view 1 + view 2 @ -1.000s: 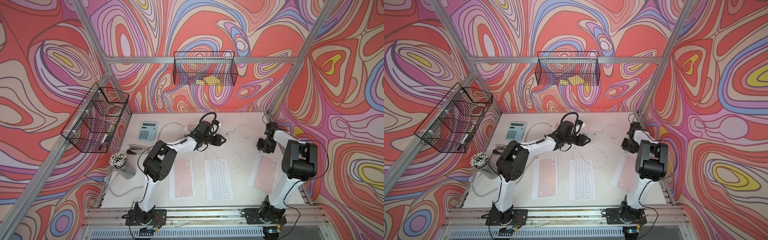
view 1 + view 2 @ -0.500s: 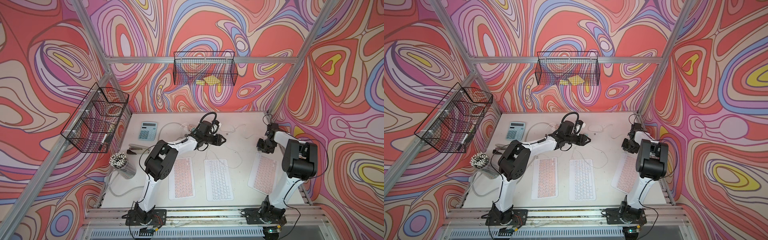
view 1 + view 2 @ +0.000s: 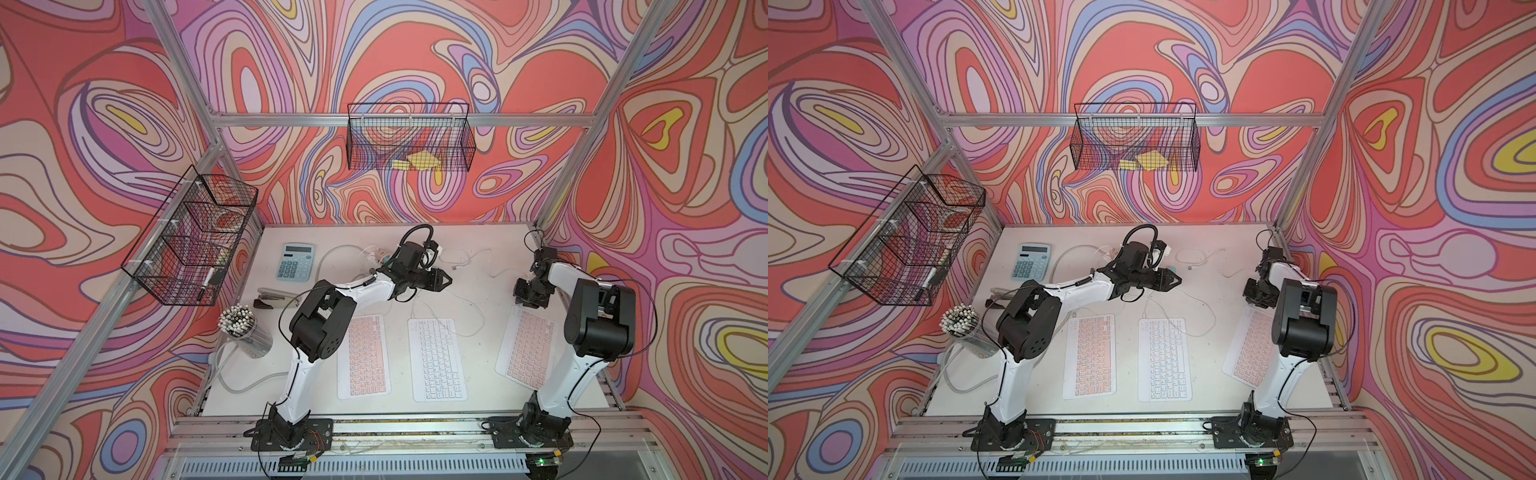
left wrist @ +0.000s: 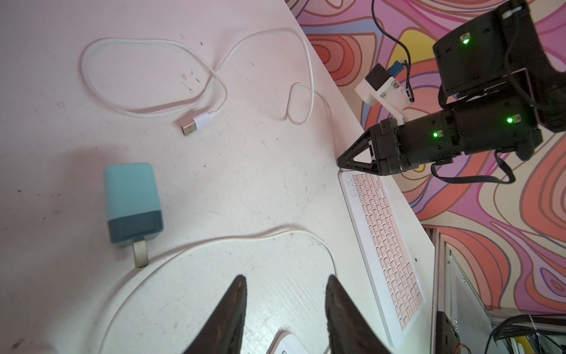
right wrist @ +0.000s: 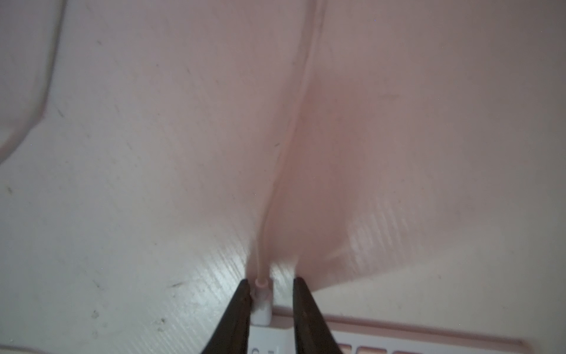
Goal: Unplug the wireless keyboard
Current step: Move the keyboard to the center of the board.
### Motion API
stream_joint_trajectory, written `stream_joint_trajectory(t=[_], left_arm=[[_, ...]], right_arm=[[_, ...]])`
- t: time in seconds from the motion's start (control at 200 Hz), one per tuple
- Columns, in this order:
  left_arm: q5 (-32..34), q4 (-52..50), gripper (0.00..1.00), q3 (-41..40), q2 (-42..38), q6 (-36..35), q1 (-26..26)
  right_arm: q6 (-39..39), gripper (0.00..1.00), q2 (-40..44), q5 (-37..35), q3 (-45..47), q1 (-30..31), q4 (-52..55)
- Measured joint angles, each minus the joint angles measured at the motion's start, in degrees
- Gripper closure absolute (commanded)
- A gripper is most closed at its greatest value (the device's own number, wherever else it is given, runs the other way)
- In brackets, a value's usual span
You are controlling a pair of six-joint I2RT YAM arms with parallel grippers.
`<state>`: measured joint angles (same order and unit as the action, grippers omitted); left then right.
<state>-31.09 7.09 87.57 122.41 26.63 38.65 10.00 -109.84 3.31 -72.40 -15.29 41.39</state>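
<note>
The plug [image 5: 261,302] is sitting in the far short edge of the keyboard [image 3: 525,349], the pink one lying at about four o'clock on the table [image 3: 480,374], angled slightly off square. The right gripper [image 5: 271,280] is straddling that plug. Its jaws are standing partly open, with one finger [image 5: 242,306] touching the plug's side and the other just beside it across a sliver of gap, so nothing is clamped yet.

To do this step well, I judge the jaws should be squeezing the plug's hard body rather than the thin cable [image 5: 294,122]. The pull should be going straight out along the keyboard's length, toward twelve o'clock. A sideways tug is risking a strained socket, and the light keyboard may be sliding along too, since nothing is pinning it down. The left gripper [image 4: 287,277] is hovering at twelve o'clock of the white keyboard [image 3: 436,357], jaws well apart and holding nothing.

Only the right wrist view is showing the finger-to-plug contact. In both top views the gripper is hiding the plug. The left wrist view is adding what seems to be the cable's other end, a USB end [image 4: 191,127] lying loose, apart from a teal charger [image 4: 131,202].
</note>
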Motion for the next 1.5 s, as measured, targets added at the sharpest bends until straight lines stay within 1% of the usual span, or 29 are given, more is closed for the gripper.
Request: stream_joint_trajectory(t=[0.21, 0.436, 0.696, 0.836, 1.032, 1.132, 1.237, 1.332, 1.497], left_arm=[[0.02, 0.0, 0.56, 0.0, 0.0, 0.15, 0.0], [0.02, -0.02, 0.56, -0.02, 0.0, 0.09, 0.0], [-0.35, -0.46, 0.56, -0.02, -0.02, -1.64, 0.04], [-0.9, -0.39, 0.55, -0.26, -0.09, -5.29, 0.5], [-1.92, -0.59, 0.54, -0.87, -0.09, -12.7, 2.89], [-2.29, 0.07, 0.52, -3.06, -0.52, -17.35, 4.68], [-2.4, 2.47, 0.51, -7.19, -1.38, -22.4, 7.5], [-2.75, 5.03, 0.51, -9.79, -1.38, -25.33, 10.03], [-2.34, 6.54, 0.52, -9.53, -1.36, -30.18, 13.42]], right_arm=[[0.46, 0.78, 0.24, -0.42, 0.42, 0.61, 0.17], [2.73, 0.88, 0.55, -1.33, 1.03, 2.16, -0.07], [4.66, 0.9, 0.63, -1.01, 0.98, 3.54, -0.07], [4.66, 0.91, -0.81, -0.68, -1.09, 6.47, 1.2], [4.7, 0.91, -2.34, -0.09, -3.1, 10.4, 1.2], [4.83, 0.91, -2.34, 0.5, -2.99, 11.23, 0.68], [5.29, 0.91, -2.1, 0.83, -2.47, 11.58, -0.22], [5.77, 0.91, -1.49, 1.55, -1.33, 12.07, -1.75], [6.71, 0.91, -0.15, 2.84, 1.03, 13.84, -4.66]])
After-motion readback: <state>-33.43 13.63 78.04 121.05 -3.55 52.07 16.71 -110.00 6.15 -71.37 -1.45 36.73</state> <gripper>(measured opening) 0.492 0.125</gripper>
